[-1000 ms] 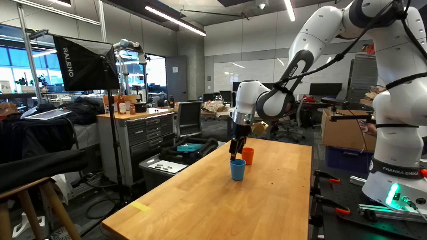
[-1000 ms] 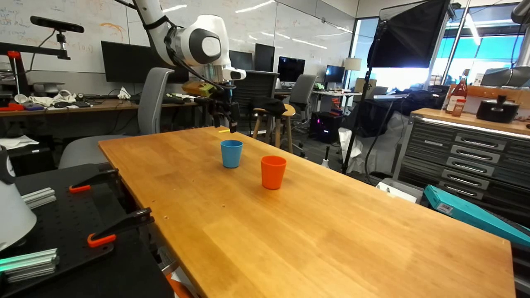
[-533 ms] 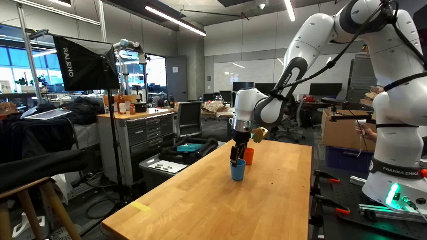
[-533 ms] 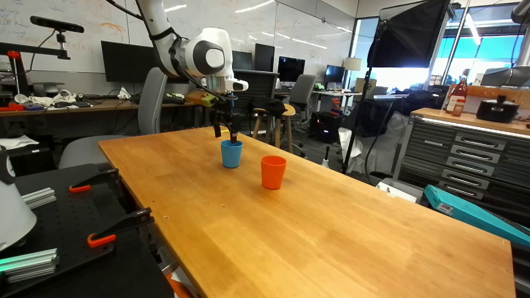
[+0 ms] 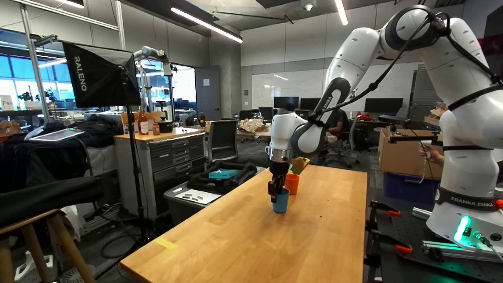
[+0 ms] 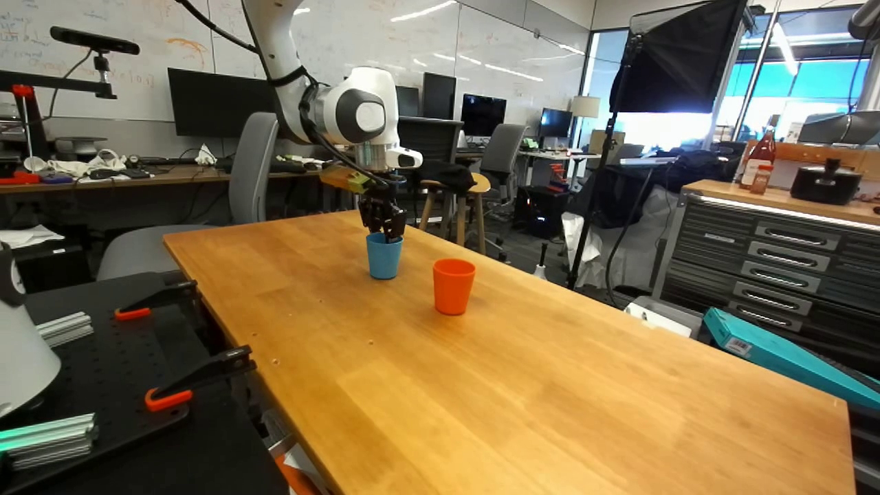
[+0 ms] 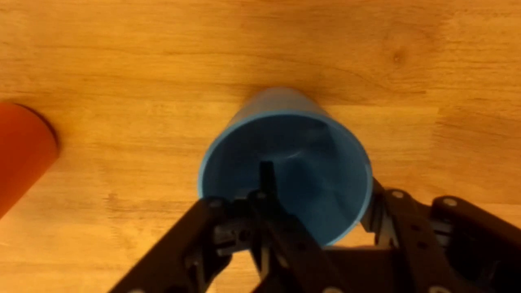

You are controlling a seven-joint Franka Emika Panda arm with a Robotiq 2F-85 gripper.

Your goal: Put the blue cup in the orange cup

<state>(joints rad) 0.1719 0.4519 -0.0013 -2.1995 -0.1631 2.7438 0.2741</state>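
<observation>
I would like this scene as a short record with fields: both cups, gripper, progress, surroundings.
blue cup: upright on the wooden table
orange cup: upright on the same table, apart from the blue cup
gripper: open, jaws either side of the blue cup's rim
progress: blue cup not yet in orange cup
surroundings: black RALENO softbox; yellow tape strip on the table

I can read RALENO on the softbox (image 5: 104,76), FRANKA EMIKA round the robot base (image 5: 467,210), EMIKA along a dark arm panel (image 5: 340,85); handwriting (image 6: 187,45) on the whiteboard (image 6: 155,27) is too faint.
</observation>
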